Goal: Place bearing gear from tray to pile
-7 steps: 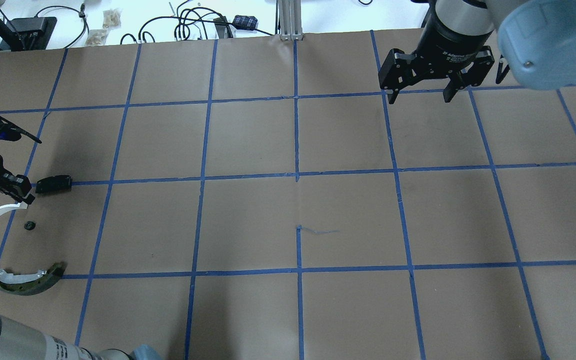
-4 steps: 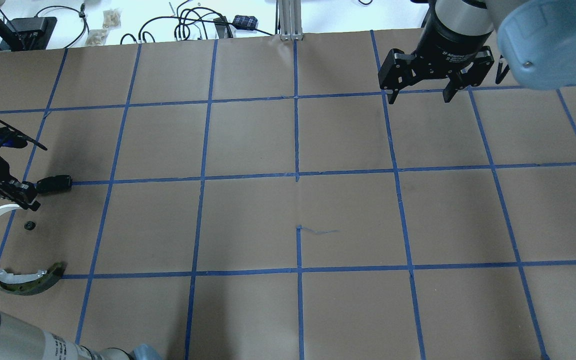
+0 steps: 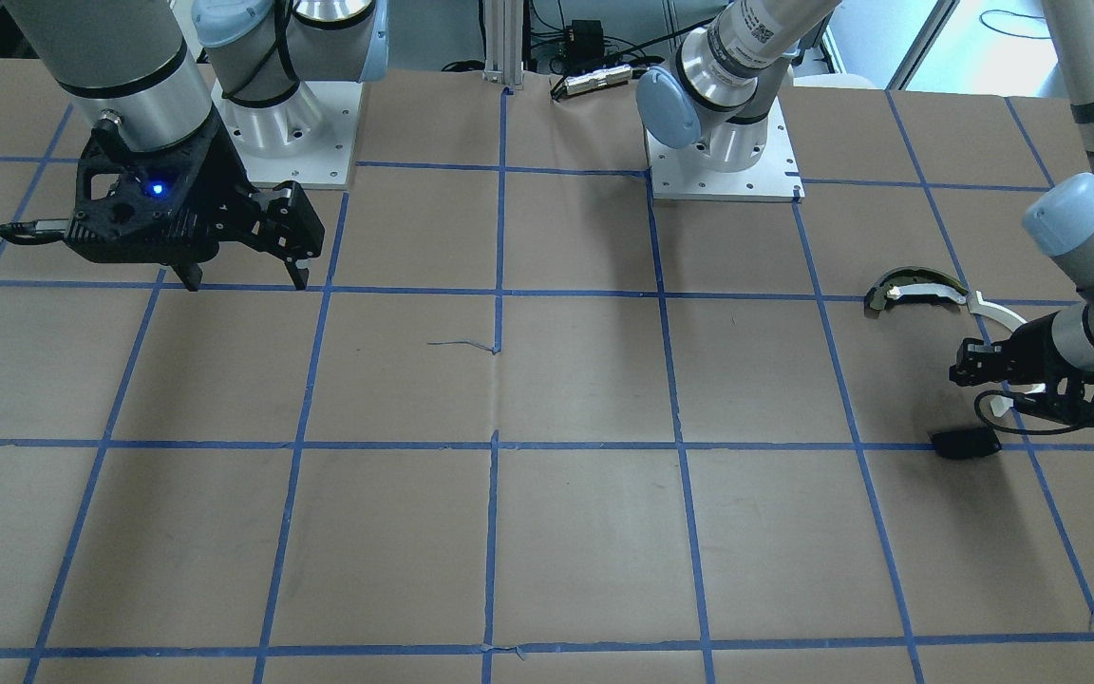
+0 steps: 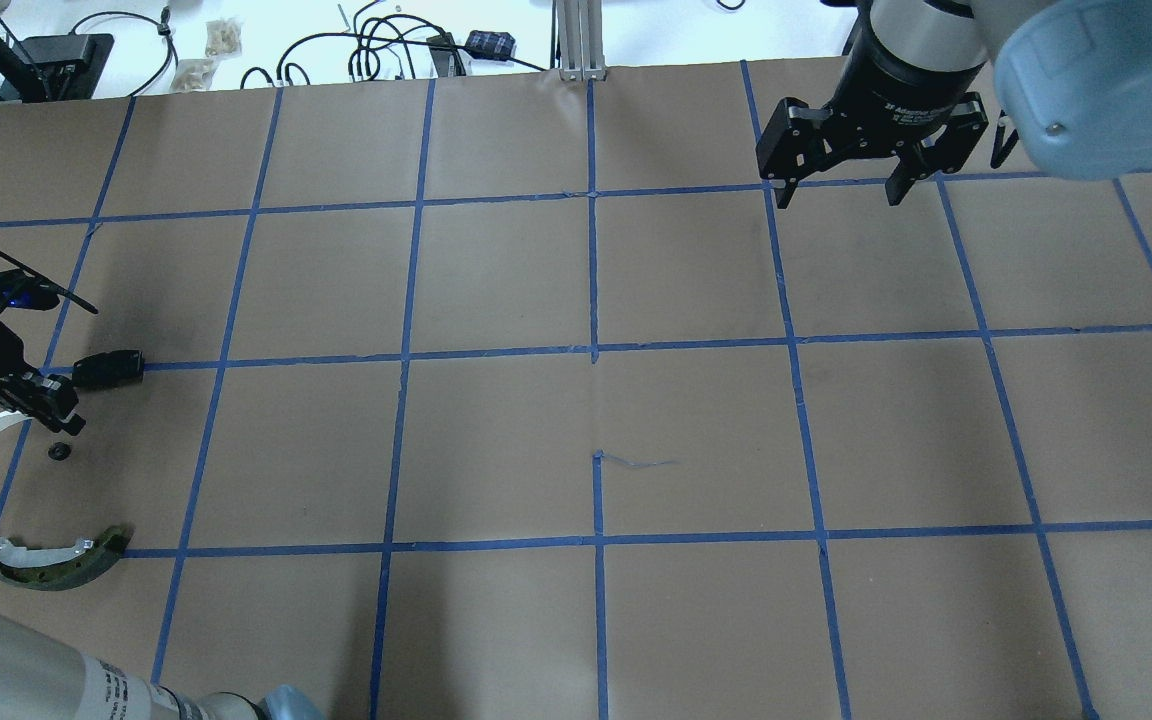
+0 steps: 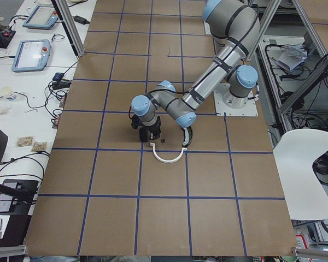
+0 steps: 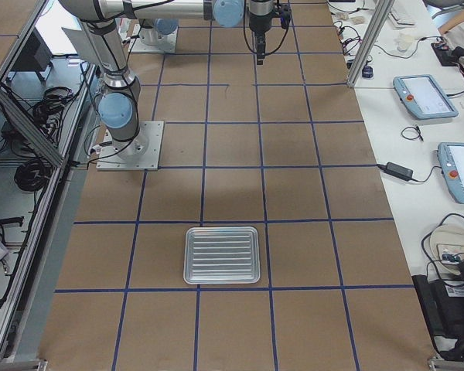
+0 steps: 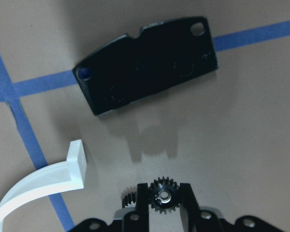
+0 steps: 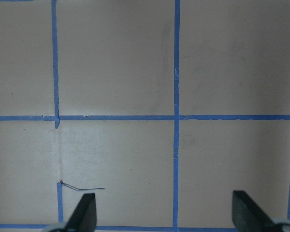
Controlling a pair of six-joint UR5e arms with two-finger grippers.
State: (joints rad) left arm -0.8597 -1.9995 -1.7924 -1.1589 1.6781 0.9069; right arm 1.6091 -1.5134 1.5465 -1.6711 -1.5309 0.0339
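Your left gripper (image 7: 164,186) was drawn in to a narrow gap, and the bearing gear (image 7: 163,195) sat right between its two fingertips. It was a small black toothed wheel with a silvery centre, its face turned to the wrist camera and its teeth meeting a finger on either side. As far as the left wrist view showed, you had it pinched there. Just behind one finger another dark toothed edge (image 7: 129,197) peeped out; I could not tell whether that was a second part or a shadow. From overhead, a small dark round part (image 4: 59,452) lay on the brown paper (image 4: 496,440) just beside the fingertips, not touching them.

The pile lay close round that gripper. The black plate (image 7: 145,65) was ahead of the fingertips, across a blue tape line (image 7: 261,36), near them but apart. The squared end of the white arc (image 7: 76,166) was close by, off to one side of the fingers. The dark olive curved piece (image 4: 56,568) lay farther from the gripper, at the arc's other end.

Your right gripper (image 4: 839,198) hung above the paper with its fingers spread wide and nothing between them. The tray (image 6: 221,255) lay flat beyond the right gripper, toward that end of the table. It was well apart from both grippers and far from the gear.
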